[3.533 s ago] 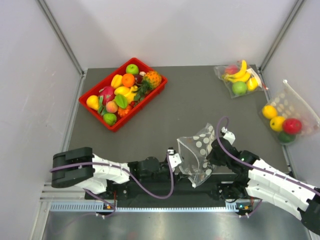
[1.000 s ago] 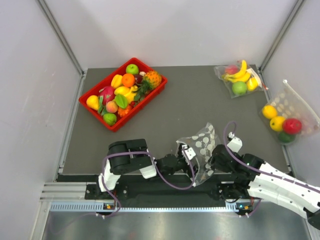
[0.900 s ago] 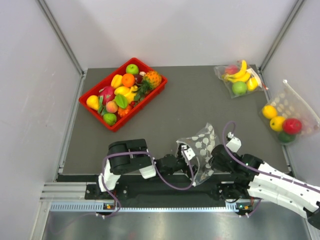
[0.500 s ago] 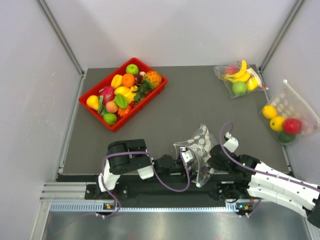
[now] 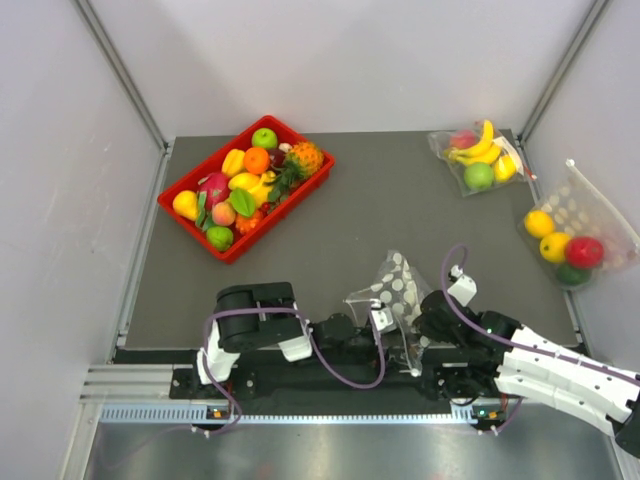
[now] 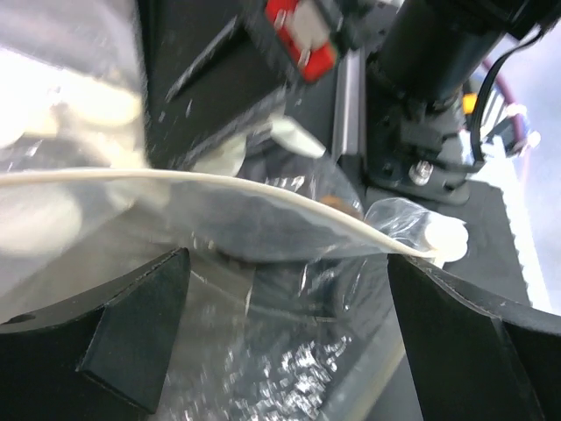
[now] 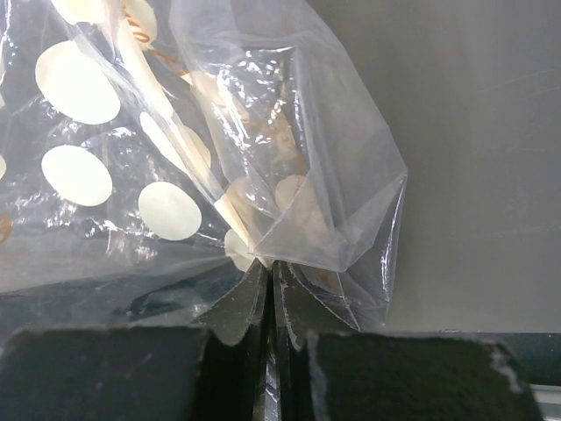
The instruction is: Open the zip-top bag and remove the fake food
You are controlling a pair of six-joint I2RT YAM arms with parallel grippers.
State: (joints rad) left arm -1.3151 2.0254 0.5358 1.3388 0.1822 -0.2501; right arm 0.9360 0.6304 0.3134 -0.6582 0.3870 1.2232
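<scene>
zip-top bag (image 5: 393,292) more bunched, nearer the arm bases than earlier | right gripper (image 7: 267,270) clamps its film | left gripper (image 6: 280,294) fingers apart

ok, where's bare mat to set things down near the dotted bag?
Widest bare mat: the middle, between the red tray and the banana bag. Also the near-left corner, below the tray. Crowded: the right edge, by the bigger dotted bag, and the near edge around the zip-top bag.

We see the bag (image 5: 393,296), clear with pale round dots, crumpled and upright near six o'clock on the surface (image 5: 400,205), its white zip strip (image 6: 219,186) bowed across, a fold pinched by the right claw (image 7: 269,270).
</scene>
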